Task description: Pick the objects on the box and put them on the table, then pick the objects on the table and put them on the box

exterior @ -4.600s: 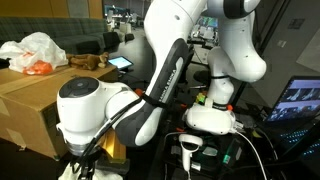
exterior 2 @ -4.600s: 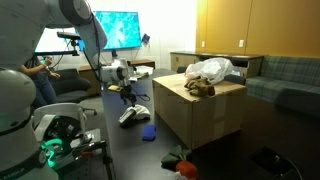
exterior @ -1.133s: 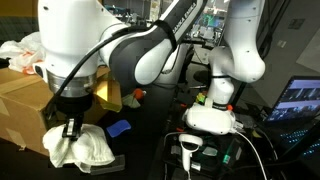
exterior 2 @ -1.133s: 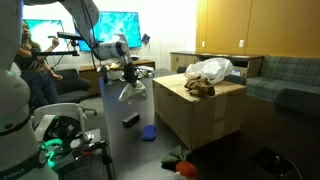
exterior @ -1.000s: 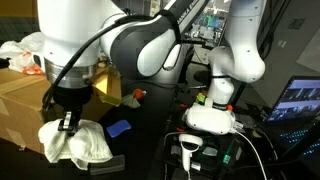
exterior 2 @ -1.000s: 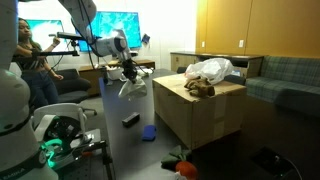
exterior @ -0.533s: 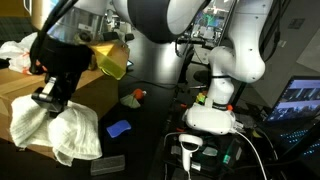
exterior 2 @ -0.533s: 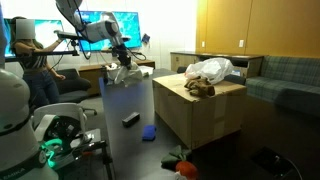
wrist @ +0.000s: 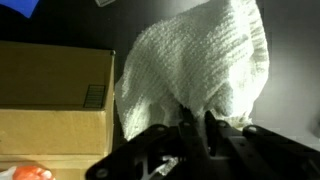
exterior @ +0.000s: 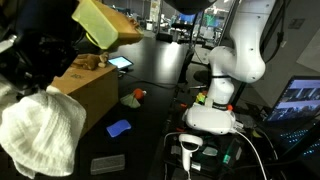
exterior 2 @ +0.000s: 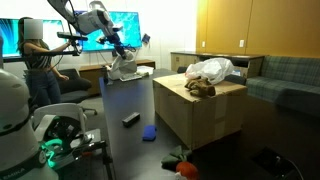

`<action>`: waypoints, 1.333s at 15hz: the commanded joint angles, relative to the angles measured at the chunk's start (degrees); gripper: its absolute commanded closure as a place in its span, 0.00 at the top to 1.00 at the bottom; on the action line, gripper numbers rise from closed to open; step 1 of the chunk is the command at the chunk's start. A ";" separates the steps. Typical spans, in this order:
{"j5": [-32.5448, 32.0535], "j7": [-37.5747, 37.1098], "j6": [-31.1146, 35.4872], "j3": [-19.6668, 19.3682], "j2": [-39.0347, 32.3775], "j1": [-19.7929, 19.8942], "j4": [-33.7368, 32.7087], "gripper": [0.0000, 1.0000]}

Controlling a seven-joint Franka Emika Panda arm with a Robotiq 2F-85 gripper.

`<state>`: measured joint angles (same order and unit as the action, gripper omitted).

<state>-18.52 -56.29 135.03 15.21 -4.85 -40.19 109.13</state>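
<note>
My gripper [wrist: 196,126] is shut on the large white cloth [wrist: 200,60], which hangs from its fingers in the wrist view. In an exterior view the cloth [exterior 2: 125,69] is held high in the air, left of the box [exterior 2: 200,112] and about level with its top. The white-and-orange bag [exterior 2: 211,69] and the brown lump [exterior 2: 201,88] lie on the box. On the black table [exterior: 160,150] lie the blue pad [exterior: 120,128], the dark grey slab [exterior: 107,163] and the small red-green toy [exterior: 137,96]. Close to an exterior camera the cloth [exterior: 42,140] fills the lower left.
The white robot base [exterior: 220,105] stands at the table's right side, with cables and a laptop [exterior: 300,100] beside it. A person [exterior 2: 38,65] stands at the far left, in front of a bright screen [exterior 2: 125,27]. A sofa [exterior 2: 285,75] is behind the box.
The arm has risen with the white cloth, lifting it from low beside the box up to about the height of the box top. The gripper has closed on it.
</note>
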 commanded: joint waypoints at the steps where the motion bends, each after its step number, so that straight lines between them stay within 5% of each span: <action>1: 3.99 -0.23 0.99 -1.43 2.21 7.58 0.54 0.08; 5: 5.75 0.20 -1.00 -2.65 -2.47 16.67 -8.68 0.08; 9: 2.98 -4.25 -7.73 -0.26 -6.27 15.83 -20.92 0.08; 10: 9.40 7.57 -2.79 -2.74 -3.51 21.33 -14.58 0.08; 14: 12.46 23.00 -7.85 -1.91 -1.04 22.37 -11.71 0.07; 16: 5.41 18.02 -9.69 -1.80 -11.26 19.23 -19.60 0.07; 20: 7.36 20.93 -12.51 -1.40 -14.39 17.32 -22.48 0.06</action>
<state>-11.50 -37.63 124.59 14.03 -14.29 -21.75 92.74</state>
